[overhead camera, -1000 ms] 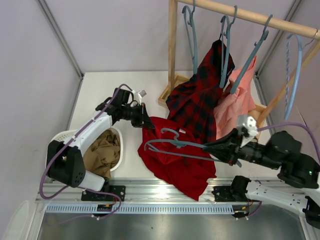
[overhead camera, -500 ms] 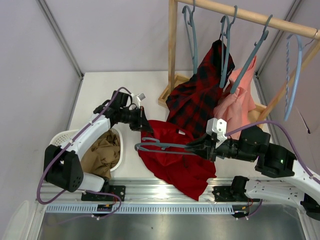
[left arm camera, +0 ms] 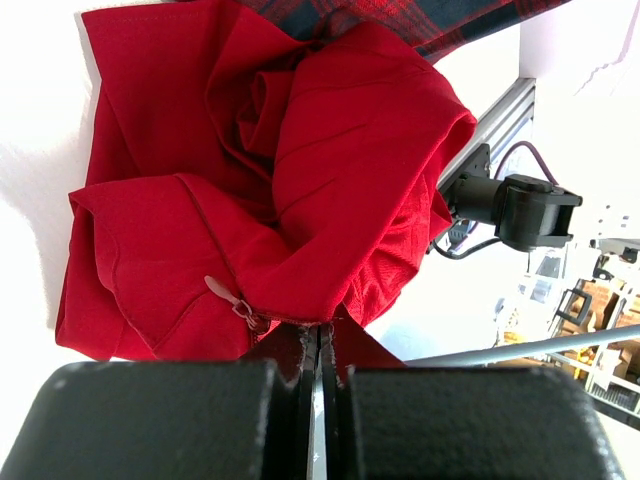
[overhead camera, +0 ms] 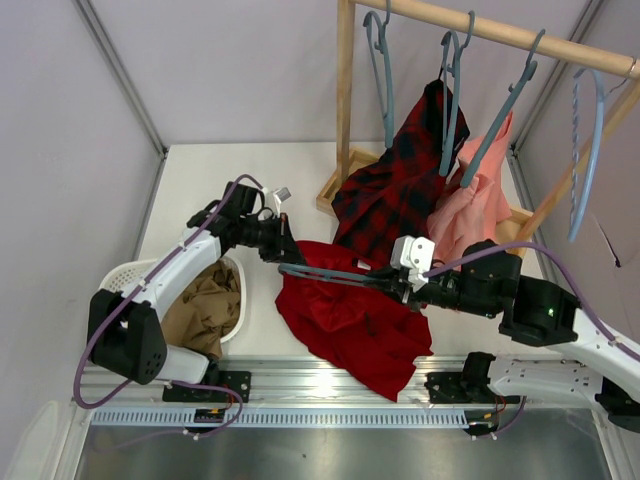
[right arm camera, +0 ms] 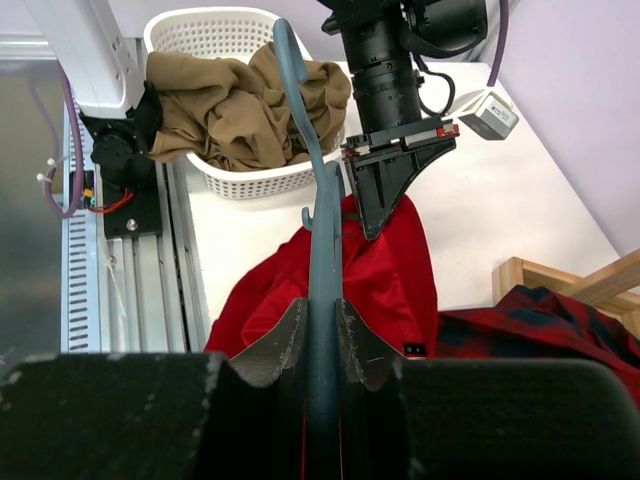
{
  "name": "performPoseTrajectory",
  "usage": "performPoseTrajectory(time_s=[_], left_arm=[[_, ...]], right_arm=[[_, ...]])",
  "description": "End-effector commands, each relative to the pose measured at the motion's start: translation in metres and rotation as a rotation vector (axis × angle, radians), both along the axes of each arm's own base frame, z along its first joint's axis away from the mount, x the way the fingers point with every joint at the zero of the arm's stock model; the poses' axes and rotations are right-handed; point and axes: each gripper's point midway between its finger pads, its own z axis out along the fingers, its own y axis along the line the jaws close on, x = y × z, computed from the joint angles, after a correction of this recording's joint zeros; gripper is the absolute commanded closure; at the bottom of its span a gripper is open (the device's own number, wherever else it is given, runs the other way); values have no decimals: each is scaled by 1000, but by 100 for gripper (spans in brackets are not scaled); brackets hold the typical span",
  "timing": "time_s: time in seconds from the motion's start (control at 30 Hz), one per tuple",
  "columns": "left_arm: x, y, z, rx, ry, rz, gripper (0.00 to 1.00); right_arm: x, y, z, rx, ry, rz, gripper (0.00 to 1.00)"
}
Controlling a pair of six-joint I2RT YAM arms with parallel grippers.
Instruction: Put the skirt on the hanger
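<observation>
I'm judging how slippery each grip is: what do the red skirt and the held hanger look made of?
The skirt looks like soft matte woven cloth: fine weave lines, loose folds, a stitched hem. The hanger seems smooth moulded plastic, grey-blue and faintly glossy, though painted metal cannot be excluded.

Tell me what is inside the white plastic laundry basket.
A crumpled tan-brown cloth garment fills the white plastic basket; its floor and anything beneath the cloth are hidden.
</observation>
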Motion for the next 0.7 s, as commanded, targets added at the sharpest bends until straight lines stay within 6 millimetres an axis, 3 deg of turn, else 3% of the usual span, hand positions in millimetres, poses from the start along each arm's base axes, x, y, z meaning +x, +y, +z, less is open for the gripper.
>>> performPoseTrajectory(time_s=[0.0, 0.33, 0.67], left_arm=[[-2, -1, 8, -34, -19, -26, 100], [1, -2, 2, -31, -9, -25, 100], [-1, -2, 3, -29, -10, -28, 100]], right_arm=[[1, -7, 29, 40, -82, -6, 100], [-3, -8, 39, 14, -100, 14, 100], [7, -20, 32, -62, -146, -46, 100]])
